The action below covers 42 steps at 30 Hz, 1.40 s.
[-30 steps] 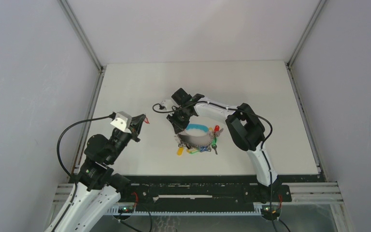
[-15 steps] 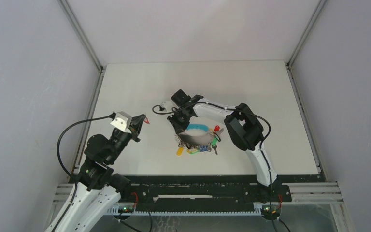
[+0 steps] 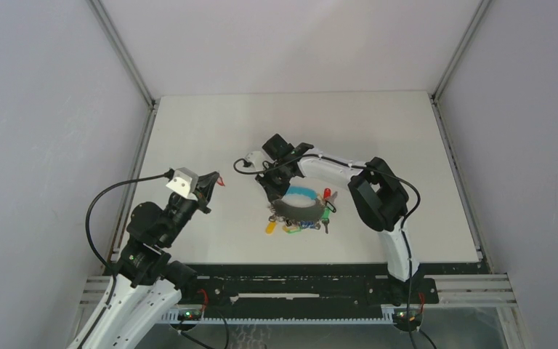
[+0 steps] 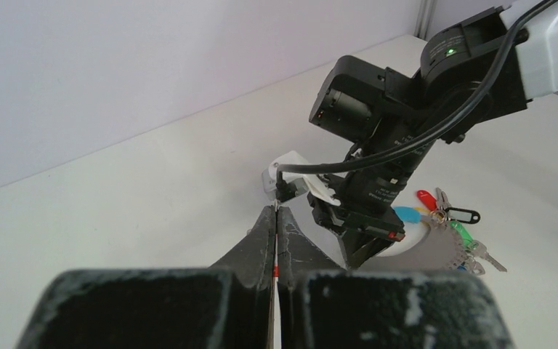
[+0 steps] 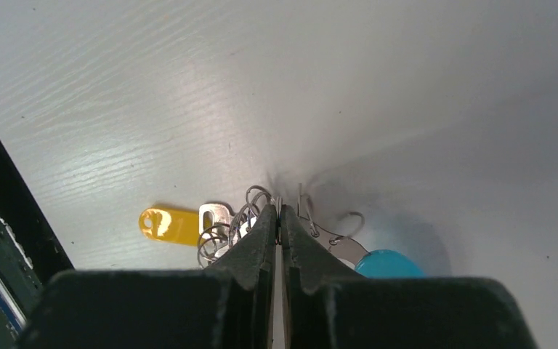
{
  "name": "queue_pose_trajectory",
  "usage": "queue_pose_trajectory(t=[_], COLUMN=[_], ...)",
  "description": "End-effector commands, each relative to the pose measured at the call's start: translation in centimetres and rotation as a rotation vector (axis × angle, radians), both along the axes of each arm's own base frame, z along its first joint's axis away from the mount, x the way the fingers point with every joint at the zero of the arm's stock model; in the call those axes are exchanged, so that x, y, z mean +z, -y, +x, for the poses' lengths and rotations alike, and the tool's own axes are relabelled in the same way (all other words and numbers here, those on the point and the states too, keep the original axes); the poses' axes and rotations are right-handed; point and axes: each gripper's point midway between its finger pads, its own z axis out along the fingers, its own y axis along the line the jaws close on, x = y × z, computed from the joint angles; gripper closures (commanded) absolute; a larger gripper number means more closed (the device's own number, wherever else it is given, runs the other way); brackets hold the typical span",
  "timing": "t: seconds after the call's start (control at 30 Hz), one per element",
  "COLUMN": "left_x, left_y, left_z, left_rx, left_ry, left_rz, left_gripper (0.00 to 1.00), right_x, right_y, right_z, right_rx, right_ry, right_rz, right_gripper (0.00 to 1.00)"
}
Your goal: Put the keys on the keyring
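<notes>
Left pincer (image 3: 212, 181) is shut with no key in it, a small red strip showing at the fingers, held above the bench (image 3: 211, 123) well apart from the keyring (image 3: 298, 206). At the keyring's left rim, the right pincer (image 5: 279, 211) is clenched, tips down among wire loops beside a yellow tag (image 5: 168, 224).

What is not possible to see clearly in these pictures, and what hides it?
- Left wrist: the red strip at the fingers is almost wholly hidden inside the shut left end effector; only a red edge shows.
- Top: the right end effector covers the keyring rim it meets.
- Right wrist: whether its fingers pinch the keyring's wire is too fine to tell.
</notes>
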Motion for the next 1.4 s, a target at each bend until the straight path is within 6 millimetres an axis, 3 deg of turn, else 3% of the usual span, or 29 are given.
queue_pose_trajectory(t=[0.0, 0.1, 0.47, 0.9, 1.17, 1.37], left_x=[0.7, 0.7, 0.5, 0.3, -0.8, -1.1], left_y=[0.2, 0.4, 2.2, 8.1, 11.5, 13.6], left_z=[0.0, -0.1, -0.5, -3.0, -4.3, -4.2], left_rx=[-0.013, -0.024, -0.125, -0.524, -0.691, -0.76], left_ry=[0.023, 0.023, 0.012, -0.03, -0.009, -0.004], left_rz=[-0.022, -0.021, 0.002, 0.079, 0.215, 0.265], left_gripper=[1.0, 1.0, 1.0, 1.0, 1.0, 1.0], right_x=[3.9, 4.8, 11.2, 17.6, 19.3, 18.3], right_y=[-0.9, -0.7, 2.0, 5.9, 7.8, 8.2], right_z=[0.7, 0.4, -2.3, -6.0, -7.5, -7.4], right_rx=[0.037, 0.068, 0.267, 0.465, 0.53, 0.565], right_ry=[0.108, 0.149, 0.378, 0.658, 0.825, 0.841], right_rz=[0.101, 0.142, 0.318, 0.523, 0.716, 0.695], right_gripper=[1.0, 1.0, 1.0, 1.0, 1.0, 1.0])
